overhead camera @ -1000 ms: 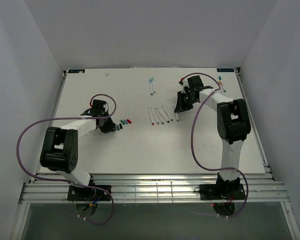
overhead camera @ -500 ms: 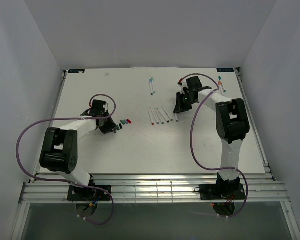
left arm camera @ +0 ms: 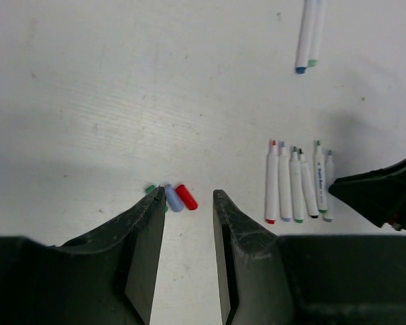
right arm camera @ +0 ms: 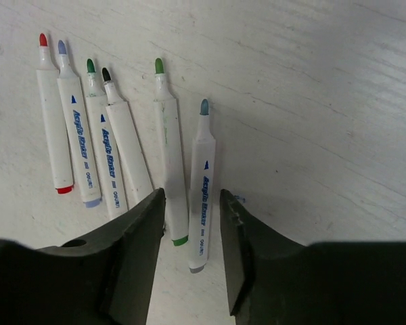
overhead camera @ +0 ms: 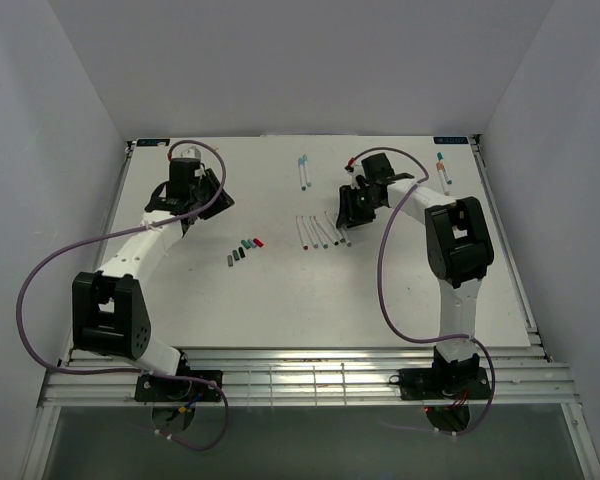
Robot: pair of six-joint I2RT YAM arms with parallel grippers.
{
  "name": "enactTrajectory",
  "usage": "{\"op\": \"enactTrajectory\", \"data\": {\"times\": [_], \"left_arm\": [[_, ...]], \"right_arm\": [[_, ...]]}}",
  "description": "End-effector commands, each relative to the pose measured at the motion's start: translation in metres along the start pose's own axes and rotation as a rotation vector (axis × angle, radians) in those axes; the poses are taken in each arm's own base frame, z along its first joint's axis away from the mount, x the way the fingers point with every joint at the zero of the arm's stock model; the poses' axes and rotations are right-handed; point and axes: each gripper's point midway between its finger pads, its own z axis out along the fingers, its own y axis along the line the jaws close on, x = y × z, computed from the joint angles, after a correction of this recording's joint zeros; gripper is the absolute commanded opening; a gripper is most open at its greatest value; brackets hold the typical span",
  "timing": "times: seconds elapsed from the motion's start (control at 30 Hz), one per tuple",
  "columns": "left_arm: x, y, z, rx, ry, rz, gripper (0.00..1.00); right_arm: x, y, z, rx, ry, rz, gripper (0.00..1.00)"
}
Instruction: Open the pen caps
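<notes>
Table (right arm camera: 325, 81): white, matt; a faint wood-like grain and light scuffing are noted. Pens (right arm camera: 79, 135): barrels are recorded as smooth white plastic, slightly glossy, printed in blue. Pen caps (left arm camera: 186, 197): smooth coloured plastic; a slight sheen is seen. Fingers (right arm camera: 139, 257) of the right pincer (right arm camera: 191, 195): black plastic, matt, dull highlights observed. Rails (overhead camera: 310, 375) at the table's near edge: bare metal.

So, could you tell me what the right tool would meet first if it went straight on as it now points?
Probably the grey-tipped pen, lying uncapped in the open gap of the right tool, though the height above it is unclear.
</notes>
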Motion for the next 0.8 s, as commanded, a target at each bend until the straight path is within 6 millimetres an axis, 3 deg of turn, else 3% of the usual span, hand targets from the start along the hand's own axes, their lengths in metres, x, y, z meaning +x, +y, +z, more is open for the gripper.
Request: {"op": "enactTrajectory", "data": {"times": [0.0, 0.13, 0.17, 0.2, 0.3, 0.33, 0.4, 0.43, 0.53, 0.67, 0.77], "left_arm": [[-0.02, -0.029, -0.002, 0.106, -0.013, 0.007, 0.45], [-0.023, -0.04, -0.008, 0.159, -0.033, -0.009, 0.45], [-0.015, -0.036, -0.008, 0.16, -0.021, -0.014, 0.45], [-0.02, -0.041, -0.015, 0.184, -0.048, -0.014, 0.46], [-0.007, -0.039, -0.02, 0.206, -0.036, -0.02, 0.46], [-0.006, -0.041, -0.026, 0.22, -0.041, -0.019, 0.46], [0.006, -0.039, -0.029, 0.238, -0.022, -0.021, 0.46], [0.008, -0.041, -0.035, 0.253, -0.028, -0.02, 0.45], [0.018, -0.039, -0.042, 0.263, -0.032, -0.015, 0.45], [0.025, -0.037, -0.048, 0.277, -0.041, -0.01, 0.45], [0.031, -0.037, -0.049, 0.294, -0.037, -0.013, 0.45]], "right_arm": [[-0.027, 0.002, -0.011, 0.026, -0.066, -0.028, 0.47], [-0.049, 0.002, -0.019, 0.057, -0.121, -0.037, 0.51], [-0.053, 0.002, -0.017, 0.06, -0.13, -0.038, 0.51], [-0.067, 0.005, -0.02, 0.058, -0.162, -0.044, 0.51], [-0.085, 0.002, -0.008, 0.081, -0.183, -0.037, 0.51], [-0.107, 0.009, -0.014, 0.082, -0.232, -0.054, 0.5], [-0.119, 0.004, -0.002, 0.106, -0.251, -0.049, 0.49], [-0.138, 0.01, -0.008, 0.1, -0.299, -0.063, 0.49], [-0.155, 0.012, 0.008, 0.088, -0.335, -0.068, 0.49], [-0.188, 0.026, 0.022, 0.081, -0.409, -0.131, 0.55], [-0.193, 0.033, 0.037, 0.086, -0.424, -0.155, 0.59]]}}
